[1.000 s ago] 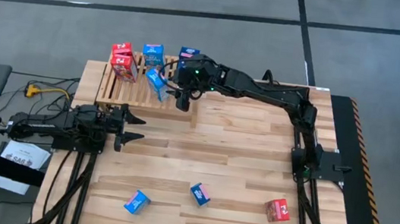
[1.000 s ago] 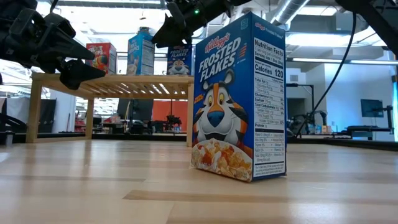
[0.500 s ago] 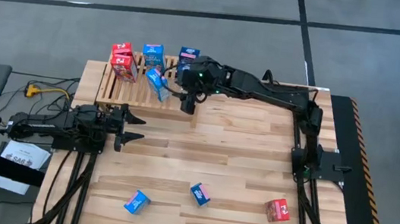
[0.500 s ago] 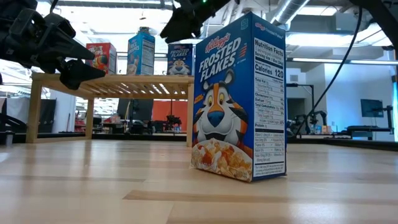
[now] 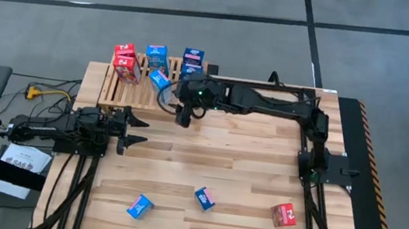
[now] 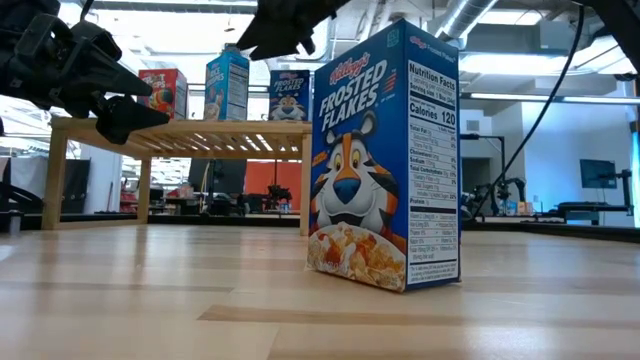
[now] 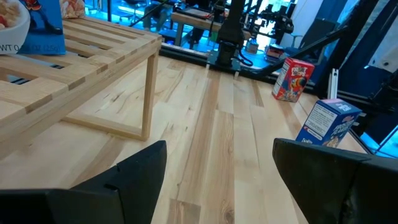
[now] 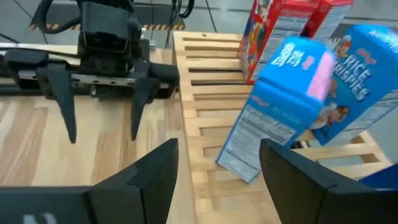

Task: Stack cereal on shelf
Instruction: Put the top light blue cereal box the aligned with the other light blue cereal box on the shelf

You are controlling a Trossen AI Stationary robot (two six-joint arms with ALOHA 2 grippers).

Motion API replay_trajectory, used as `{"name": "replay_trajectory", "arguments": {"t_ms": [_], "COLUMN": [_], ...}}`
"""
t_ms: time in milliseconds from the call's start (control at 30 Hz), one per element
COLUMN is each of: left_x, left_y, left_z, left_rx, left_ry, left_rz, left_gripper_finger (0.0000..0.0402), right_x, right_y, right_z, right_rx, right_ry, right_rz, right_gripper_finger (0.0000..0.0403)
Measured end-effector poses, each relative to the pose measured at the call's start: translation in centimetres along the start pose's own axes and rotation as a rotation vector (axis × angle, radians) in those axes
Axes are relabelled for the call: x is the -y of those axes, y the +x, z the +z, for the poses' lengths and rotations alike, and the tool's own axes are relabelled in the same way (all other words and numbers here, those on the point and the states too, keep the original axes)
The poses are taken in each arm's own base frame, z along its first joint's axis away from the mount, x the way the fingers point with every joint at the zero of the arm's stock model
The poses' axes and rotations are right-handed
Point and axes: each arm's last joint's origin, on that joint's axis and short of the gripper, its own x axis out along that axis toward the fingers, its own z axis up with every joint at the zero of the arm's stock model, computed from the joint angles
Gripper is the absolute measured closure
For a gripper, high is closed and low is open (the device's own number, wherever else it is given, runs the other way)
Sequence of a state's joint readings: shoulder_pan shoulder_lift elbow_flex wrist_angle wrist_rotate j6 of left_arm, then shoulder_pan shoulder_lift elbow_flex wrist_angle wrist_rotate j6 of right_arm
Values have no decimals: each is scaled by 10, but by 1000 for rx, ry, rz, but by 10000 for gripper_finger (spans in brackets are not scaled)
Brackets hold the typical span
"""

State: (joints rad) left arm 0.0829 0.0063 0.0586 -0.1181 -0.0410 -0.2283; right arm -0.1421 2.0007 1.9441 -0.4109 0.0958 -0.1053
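Nearest the low camera, a blue Frosted Flakes box [image 6: 385, 160] stands upright on the plank table [image 5: 244, 174], its front reading "Kellogg's Frosted Flakes" and its side panel headed "Nutrition Facts, Calories 120". From above, this near strip holds three loose cartons: two blue [image 5: 141, 206] [image 5: 205, 198] and one red [image 5: 284, 214]. Farther back, the left gripper [image 5: 140, 132] waits at the table's left edge, fingers apart and empty. Beyond it, the right gripper [image 5: 183, 117] hangs just beside the slatted shelf [image 5: 117, 97], its jaws parted on nothing. Immediately before it a blue Rice Krispies box [image 8: 311, 102] lies tilted on the slats. At the shelf's far edge stand red boxes [image 5: 124, 62] and two more blue boxes [image 5: 155, 55] [image 5: 192, 59].
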Motion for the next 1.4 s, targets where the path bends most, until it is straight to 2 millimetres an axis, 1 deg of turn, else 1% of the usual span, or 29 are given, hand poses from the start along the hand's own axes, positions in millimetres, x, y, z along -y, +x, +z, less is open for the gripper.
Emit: {"name": "replay_trajectory", "arguments": {"t_ms": [200, 300, 367, 433, 500, 600, 700, 833, 1067, 1133, 1200, 1400], "left_x": [0, 0, 0, 0, 0, 0, 0, 0, 0, 0, 0, 0], "left_y": [0, 0, 0, 0, 0, 0, 0, 0, 0, 0, 0, 0], "left_z": [0, 0, 0, 0, 0, 0, 0, 0, 0, 0, 0, 0], "left_rx": [0, 0, 0, 0, 0, 0, 0, 0, 0, 0, 0, 0], "left_ry": [0, 0, 0, 0, 0, 0, 0, 0, 0, 0, 0, 0], "left_rz": [0, 0, 0, 0, 0, 0, 0, 0, 0, 0, 0, 0], "left_gripper_finger": [118, 118, 118, 118, 118, 118, 118, 118, 118, 118, 118, 118], "right_x": [-2, -2, -3, -5, -10, -12, -13, -9, 0, 2, 3, 4], "right_y": [11, 11, 19, 26, 36, 42, 49, 51, 51, 55, 57, 57], "right_z": [-11, -10, -11, -19, -22, -27, -28, -31, -29, -30, -34, -35], "right_rx": [41, 53, 75, 35, 60, 45, 73, 56, 89, 99, 76, 61], "right_ry": [34, 35, 30, 29, 28, 32, 40, 57, 69, 76, 90, 97], "right_rz": [-13, -15, -11, 11, 15, 20, 18, 12, -15, -35, -36, -40], "right_gripper_finger": [152, 152, 152, 152, 152, 152, 152, 152, 152, 152, 152, 152]}}
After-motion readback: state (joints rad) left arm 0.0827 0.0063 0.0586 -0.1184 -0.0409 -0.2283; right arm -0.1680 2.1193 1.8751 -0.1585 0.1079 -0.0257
